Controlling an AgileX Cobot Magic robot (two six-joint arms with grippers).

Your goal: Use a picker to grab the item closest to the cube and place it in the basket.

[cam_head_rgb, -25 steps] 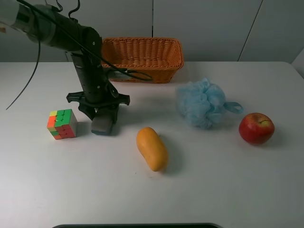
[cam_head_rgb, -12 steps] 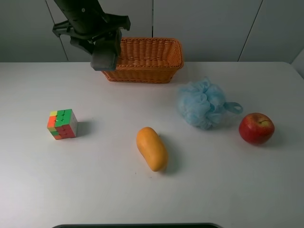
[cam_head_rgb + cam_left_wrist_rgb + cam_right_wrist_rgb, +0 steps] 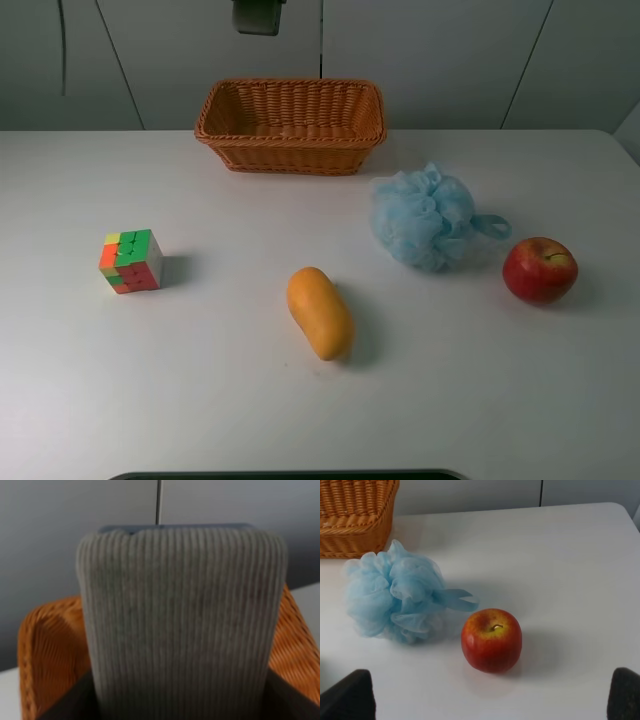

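The coloured cube (image 3: 131, 260) sits on the white table at the left. My left gripper (image 3: 180, 702) is shut on a grey ribbed block (image 3: 180, 620) with a blue edge. It holds the block high in the air. In the exterior view only the block's lower end (image 3: 258, 15) shows at the top edge, above and behind the orange wicker basket (image 3: 290, 150). In the left wrist view the basket's rim (image 3: 35, 645) shows beneath the block. My right gripper (image 3: 485, 695) is open and empty, facing the apple; it is out of the exterior view.
An orange mango (image 3: 319, 312) lies in the middle of the table. A blue bath puff (image 3: 425, 215) and a red apple (image 3: 540, 270) are on the right, also in the right wrist view: the puff (image 3: 395, 597), the apple (image 3: 491, 640).
My left gripper has lifted the grey block from beside the cube, carried it up and back, and now holds it high over the basket, mostly out of the exterior view.
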